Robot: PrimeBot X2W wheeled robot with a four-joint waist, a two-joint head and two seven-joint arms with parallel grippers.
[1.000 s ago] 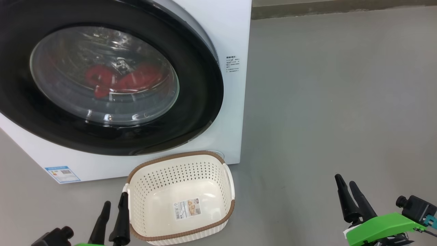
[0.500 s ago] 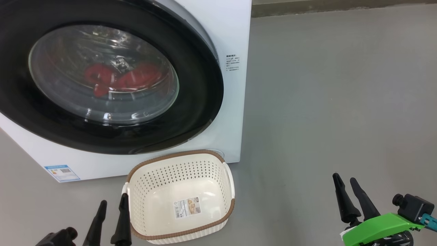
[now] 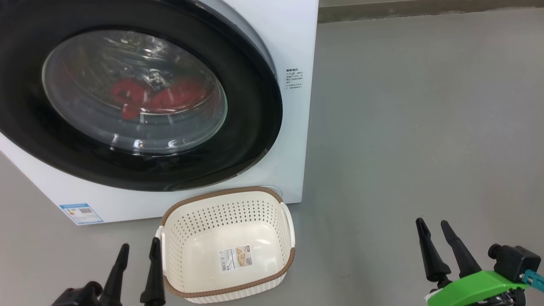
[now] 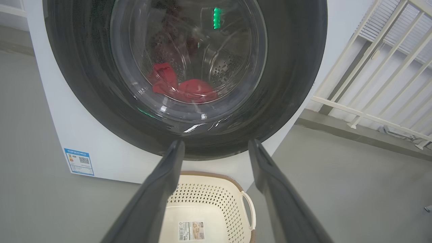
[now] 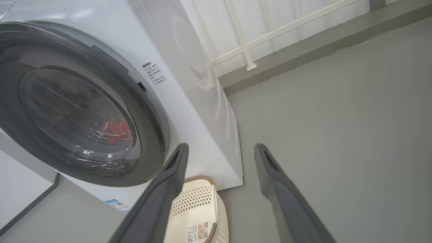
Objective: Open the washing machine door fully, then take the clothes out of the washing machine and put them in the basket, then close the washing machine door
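We find the washing machine door [image 3: 136, 127] slightly ajar, its right edge off the front of the washing machine [image 3: 293, 38]. A gap shows along the right side of its black rim in the head view and the right wrist view, so we judge it slightly ajar and the first step not yet begun. Through the clear window the clothes [image 3: 159, 97] lie as a red heap low in the drum. The basket [image 3: 221, 214] stands on the grey floor [image 3: 403, 127], just in front of the machine's lower right corner and below the door. It holds nothing but the label sticker [image 3: 236, 259] on its bottom.

Our left gripper [image 3: 140, 243] hangs just beside the basket's left handle, fingers spread and holding nothing. We cannot tell whether the nearer finger touches the rim. Our right gripper [image 3: 432, 221] is well apart to the right over bare floor, its fingers also spread and empty.

As we read it, nothing of the task is done. We have yet to swing the door fully open, lift the clothes out of the drum into the basket, and close the door.
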